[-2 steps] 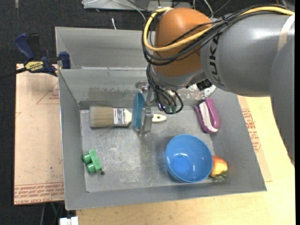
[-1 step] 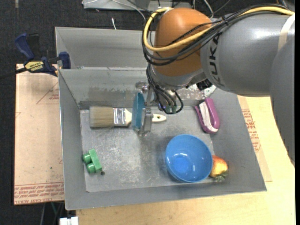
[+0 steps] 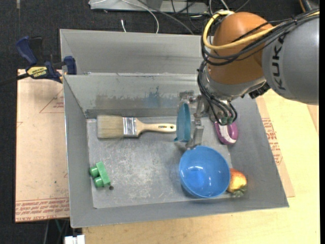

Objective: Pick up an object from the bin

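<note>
We see the grey bin (image 3: 76, 136), and the gripper (image 3: 193, 135) low at its middle, touching a flat teal piece (image 3: 183, 122) that stands on edge; we cannot tell whether it is open or clamped. A blue bowl (image 3: 204, 173) sits just below, a paintbrush (image 3: 134, 127) lies to the left, and a small green block (image 3: 100, 175) is well apart.

One camera, looking down on the bin (image 3: 137, 161) from above and a little to one side, close enough to take in all its walls. My arm (image 3: 299, 60) reaches in from the view's right.
</note>
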Available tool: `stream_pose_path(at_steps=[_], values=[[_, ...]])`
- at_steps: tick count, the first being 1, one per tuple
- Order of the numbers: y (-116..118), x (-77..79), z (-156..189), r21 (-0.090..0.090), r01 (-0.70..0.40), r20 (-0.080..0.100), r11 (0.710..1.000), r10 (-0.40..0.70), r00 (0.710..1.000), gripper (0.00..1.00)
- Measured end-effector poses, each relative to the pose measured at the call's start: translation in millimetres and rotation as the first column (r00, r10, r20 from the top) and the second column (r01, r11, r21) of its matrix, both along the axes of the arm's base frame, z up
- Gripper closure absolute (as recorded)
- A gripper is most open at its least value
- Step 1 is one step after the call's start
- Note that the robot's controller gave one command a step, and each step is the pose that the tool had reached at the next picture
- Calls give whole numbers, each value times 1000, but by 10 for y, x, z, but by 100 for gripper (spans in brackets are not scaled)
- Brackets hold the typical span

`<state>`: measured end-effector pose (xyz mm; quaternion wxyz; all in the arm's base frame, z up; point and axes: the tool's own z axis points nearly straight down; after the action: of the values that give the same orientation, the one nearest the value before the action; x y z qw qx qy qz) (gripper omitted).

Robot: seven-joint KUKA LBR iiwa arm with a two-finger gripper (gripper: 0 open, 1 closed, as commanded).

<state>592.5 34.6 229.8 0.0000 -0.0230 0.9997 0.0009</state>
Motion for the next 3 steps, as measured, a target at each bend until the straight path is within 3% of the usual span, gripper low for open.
stream_pose_path(at_steps=[1, 2, 3], values=[[688, 186, -287, 3, 48, 3, 999, -48, 999, 0], [268, 287, -354, -1, 39, 4, 999, -39, 999, 0], [639, 200, -606, 2, 79, 3, 997, -79, 997, 0]])
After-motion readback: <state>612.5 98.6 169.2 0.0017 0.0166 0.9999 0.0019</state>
